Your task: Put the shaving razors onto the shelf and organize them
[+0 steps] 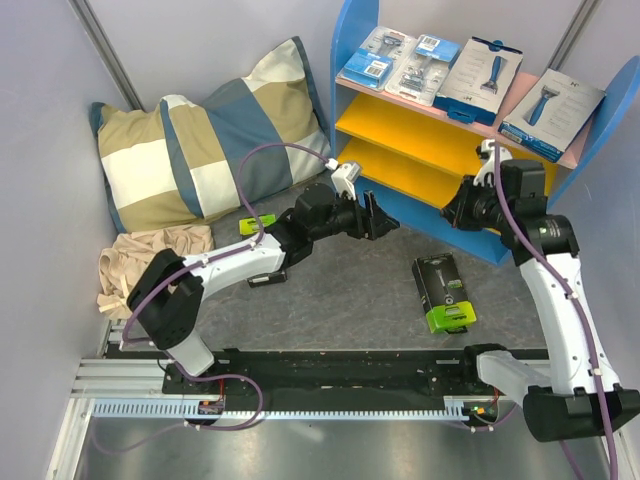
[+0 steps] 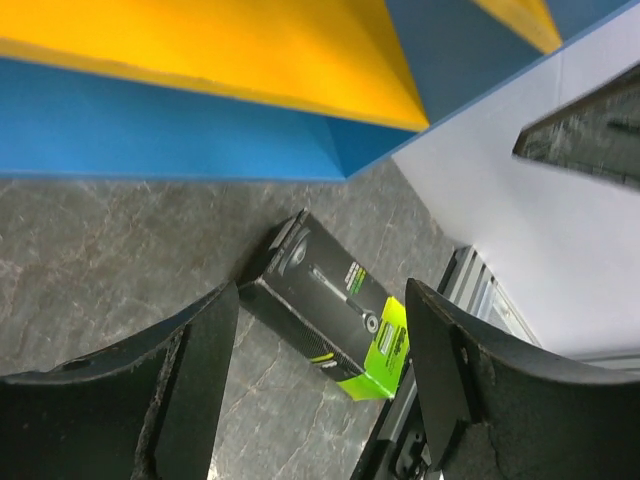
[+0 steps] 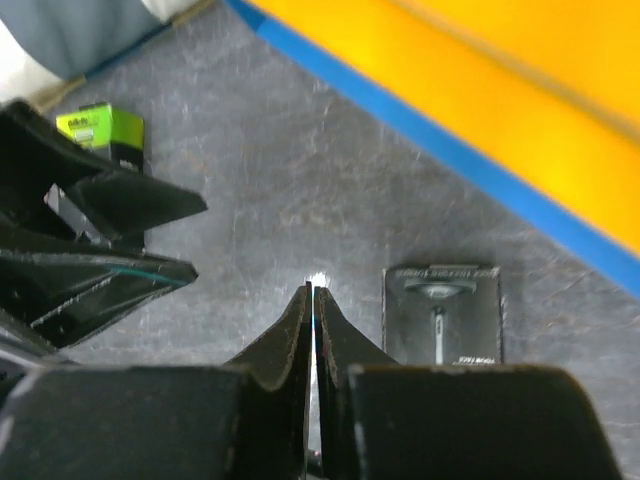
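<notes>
Four of six shaving razors, two blister packs (image 1: 377, 55) and two white boxes (image 1: 485, 75), line the top of the shelf (image 1: 352, 40) at one o'clock; its yellow boards (image 1: 420, 125) look bare; one black-and-lime box (image 1: 443, 292) lies on the table (image 1: 350, 300) at five o'clock, its twin (image 1: 257, 225) at nine o'clock by the pillow (image 1: 215, 145); left gripper (image 1: 378, 215) gapes wide, holding nothing; right gripper (image 1: 455, 212) is pinched closed, empty

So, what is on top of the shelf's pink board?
Four packs: two clear blister packs on the left, two white boxes on the right. The board under them is mostly covered.
</notes>
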